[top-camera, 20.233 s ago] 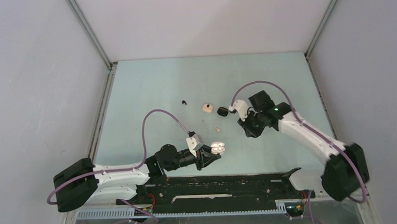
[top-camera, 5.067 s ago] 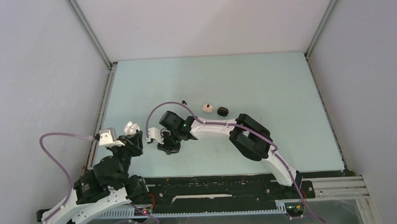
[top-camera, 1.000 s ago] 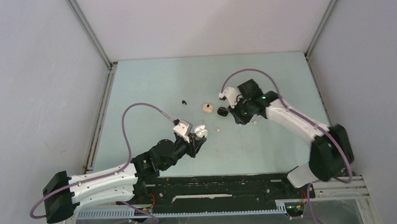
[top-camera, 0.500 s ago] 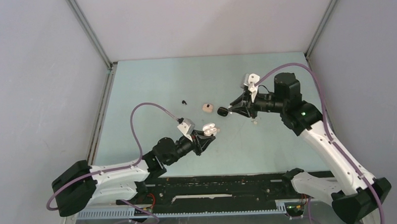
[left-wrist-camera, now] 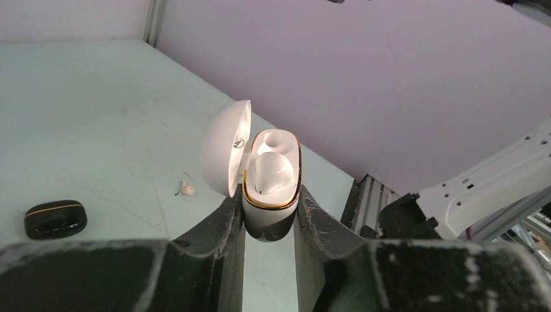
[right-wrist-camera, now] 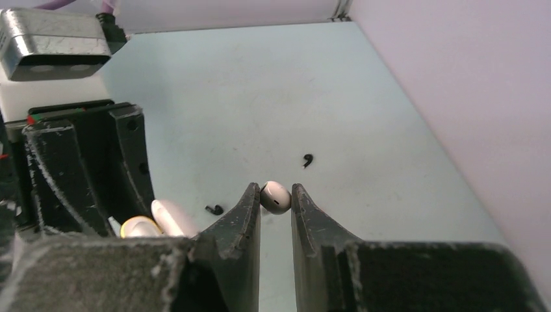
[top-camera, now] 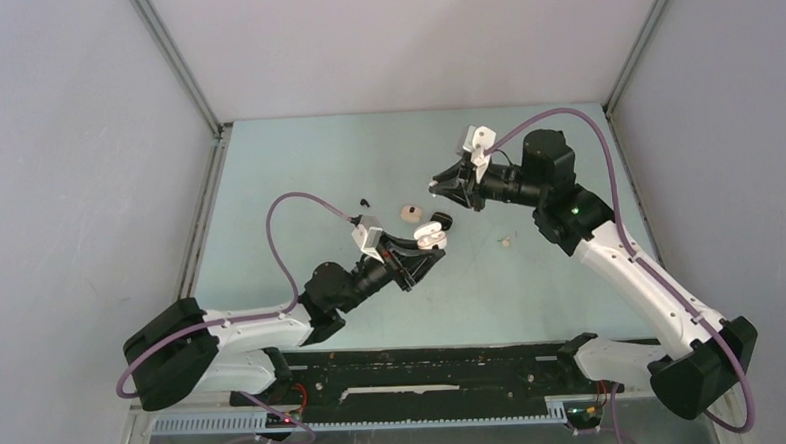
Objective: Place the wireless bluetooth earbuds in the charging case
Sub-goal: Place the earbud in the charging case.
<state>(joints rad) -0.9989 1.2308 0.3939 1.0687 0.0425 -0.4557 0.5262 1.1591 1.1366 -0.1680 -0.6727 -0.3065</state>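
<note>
One bud (left-wrist-camera: 269, 174) sits in the case (left-wrist-camera: 270, 224) my left claw (left-wrist-camera: 269, 199) clamps; my right claw (right-wrist-camera: 275, 190), at twelve o'clock, pinches the second bud (right-wrist-camera: 276, 197).

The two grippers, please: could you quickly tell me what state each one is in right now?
Left gripper: shut on the open white charging case.
Right gripper: shut on a small pale earbud.

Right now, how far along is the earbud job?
Done: the white case, clamped in the left gripper, stands open with one bud seated. In hand: the right gripper pinches a pale earbud, not yet at the case. Left: the case's far slot is empty, and another pale bud lies loose on the table.
</note>
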